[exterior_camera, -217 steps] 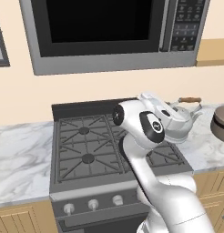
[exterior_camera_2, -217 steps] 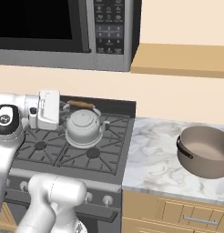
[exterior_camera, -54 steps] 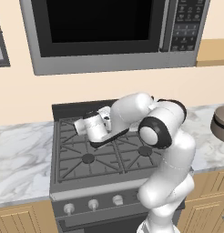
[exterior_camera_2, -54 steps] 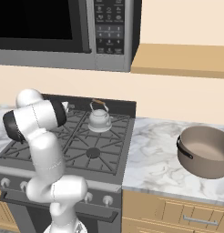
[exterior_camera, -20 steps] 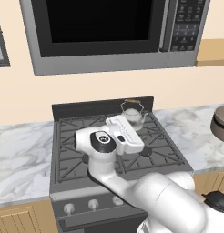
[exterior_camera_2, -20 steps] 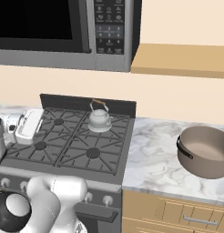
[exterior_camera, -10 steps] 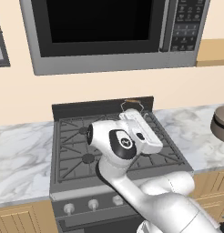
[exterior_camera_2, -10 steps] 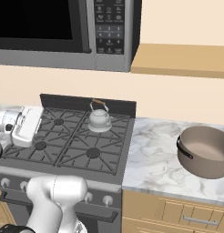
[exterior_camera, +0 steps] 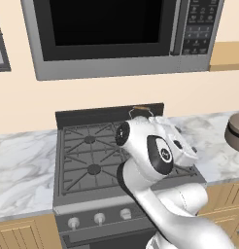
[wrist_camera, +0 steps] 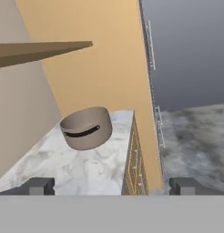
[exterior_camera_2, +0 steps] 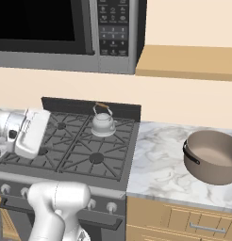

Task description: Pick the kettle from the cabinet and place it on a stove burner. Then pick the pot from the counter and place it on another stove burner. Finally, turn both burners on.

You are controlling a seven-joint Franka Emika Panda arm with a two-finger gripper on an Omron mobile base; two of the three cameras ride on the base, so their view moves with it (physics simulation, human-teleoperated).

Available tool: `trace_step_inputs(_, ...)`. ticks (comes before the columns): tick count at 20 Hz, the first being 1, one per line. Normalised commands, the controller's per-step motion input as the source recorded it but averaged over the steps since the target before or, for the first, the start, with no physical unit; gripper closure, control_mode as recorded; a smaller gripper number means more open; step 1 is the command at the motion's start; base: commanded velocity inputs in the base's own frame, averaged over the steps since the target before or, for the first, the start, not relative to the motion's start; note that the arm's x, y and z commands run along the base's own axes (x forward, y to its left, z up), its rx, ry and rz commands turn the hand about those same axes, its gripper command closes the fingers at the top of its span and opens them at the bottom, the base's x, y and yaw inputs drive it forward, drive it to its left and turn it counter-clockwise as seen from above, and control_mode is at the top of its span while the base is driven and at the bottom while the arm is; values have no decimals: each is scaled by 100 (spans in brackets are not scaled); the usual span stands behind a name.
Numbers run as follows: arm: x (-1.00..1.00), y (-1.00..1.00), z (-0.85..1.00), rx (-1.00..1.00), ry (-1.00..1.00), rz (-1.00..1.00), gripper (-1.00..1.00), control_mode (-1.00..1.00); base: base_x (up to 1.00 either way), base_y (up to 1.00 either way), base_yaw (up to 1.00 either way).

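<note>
**Kettle on the back burner, pot on the counter, jaws wide and empty**

The kettle (exterior_camera_2: 103, 123) stands upright on the stove (exterior_camera_2: 70, 146), on the rear right burner just before the dark back panel, its brown handle bar arched over the lid. In the left base view only the kettle's handle top (exterior_camera: 141, 110) peeks above the white arm.

The pot (exterior_camera_2: 213, 156) sits on the counter (exterior_camera_2: 160, 164) at about three o'clock from the kettle, well apart from it and from the stove's edge. It rests upright, beige inside showing, one dark side handle facing the stove. In the left base view its rim (exterior_camera: 236, 132) shows at the right edge, on the veined slab (exterior_camera: 19, 160).

In the hand view the gripper (wrist_camera: 112, 185) has its two dark tips far apart at the bottom corners (nothing lies between them). Along its line of sight the pot (wrist_camera: 86, 128) stands at twelve o'clock on the marble top (wrist_camera: 77, 168), with the tan cabinet shelf (wrist_camera: 41, 49) at about ten o'clock above it.

The microwave (exterior_camera_2: 66, 33) hangs over the stove, at twelve o'clock from the kettle.
</note>
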Motion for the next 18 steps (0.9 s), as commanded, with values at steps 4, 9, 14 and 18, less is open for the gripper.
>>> trace_step_inputs(4, -23, -47, 0, 23, 0, 2, -100, -100, 0, 0, 0)
trace_step_inputs(9, -19, -64, 0, 29, 0, 2, -100, -100, 0, 0, 0)
trace_step_inputs(14, -15, -73, 0, 29, 0, 1, -100, -100, 0, 0, 0)
trace_step_inputs(18, -13, -72, 0, 28, 0, 1, -100, -100, 0, 0, 0)
